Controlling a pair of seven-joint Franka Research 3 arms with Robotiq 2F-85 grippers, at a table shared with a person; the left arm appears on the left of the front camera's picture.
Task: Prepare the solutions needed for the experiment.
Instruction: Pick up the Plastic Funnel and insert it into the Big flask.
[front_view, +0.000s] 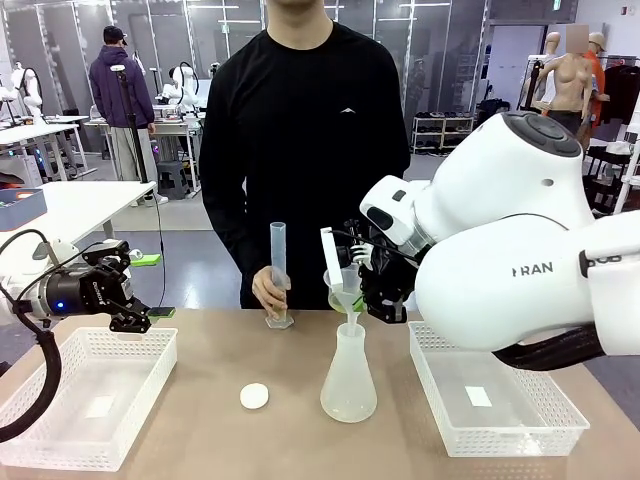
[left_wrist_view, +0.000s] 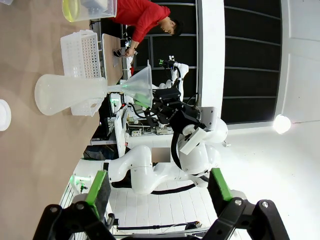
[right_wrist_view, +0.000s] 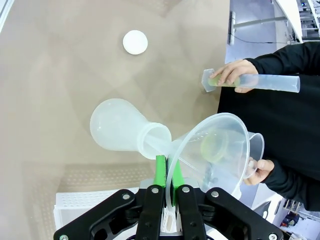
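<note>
Tan table (front_view: 220, 350) surface carries 2 white baskets: the left basket (front_view: 100, 332) and the right basket (front_view: 500, 430). A frosted conical flask (front_view: 349, 385) stands upright between them, with a white disc (front_view: 254, 396) near its base. A translucent funnel (front_view: 348, 300) sits with its stem in the flask neck.

Right gripper (right_wrist_view: 167, 170): the green pads are pressed together on the funnel rim, pinching the thin wall. Left gripper (front_view: 150, 287): the fingers are spread wide, hold nothing and hover above the left basket, well apart from the flask.

Solutions (right_wrist_view: 214, 146): a shallow pale yellow-green layer lies in a clear beaker (right_wrist_view: 252, 145), which the person's beaker hand (right_wrist_view: 257, 172) holds just behind the funnel mouth. A second small amount sits at the foot of the graduated cylinder (right_wrist_view: 272, 82). The cylinder hand (right_wrist_view: 232, 75) grips it low, with its base on the far side of the table. The flask appears to hold no liquid.

Handling, as a judgement:
- The liquid cannot be gripped and is moved only through its vessel.
- The small volume is light but sloshes and spills on any quick tilt.
- The vessels look like thin plastic: light, smooth, slightly flexible and easily tipped.
- Take the beaker round its middle wall, below the lip.
- Take the cylinder on the lower barrel, near the foot.
- The funnel probably makes the light flask top-heavy, so the rim grip should be firm without crushing.
</note>
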